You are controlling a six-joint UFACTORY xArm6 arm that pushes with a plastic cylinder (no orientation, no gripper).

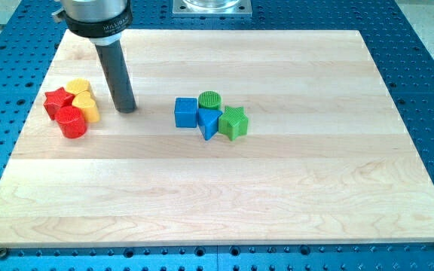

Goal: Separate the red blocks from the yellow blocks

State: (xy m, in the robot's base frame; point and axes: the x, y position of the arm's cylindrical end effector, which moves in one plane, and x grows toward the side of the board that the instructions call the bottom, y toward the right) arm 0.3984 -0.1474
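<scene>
Tip [127, 108] bare, holding nothing, parked at three o'clock of the red [71, 122] and yellow [87, 107] cluster.
Risked shoving the touching colours along together.

One camera looked down at a slant from the near edge of the board [224, 188], taking in nearly all of it.

Red blocks [65, 111]; yellow blocks [84, 98]; blue blocks [196, 114]; green blocks [224, 113]; pale wood board [239, 196].
</scene>
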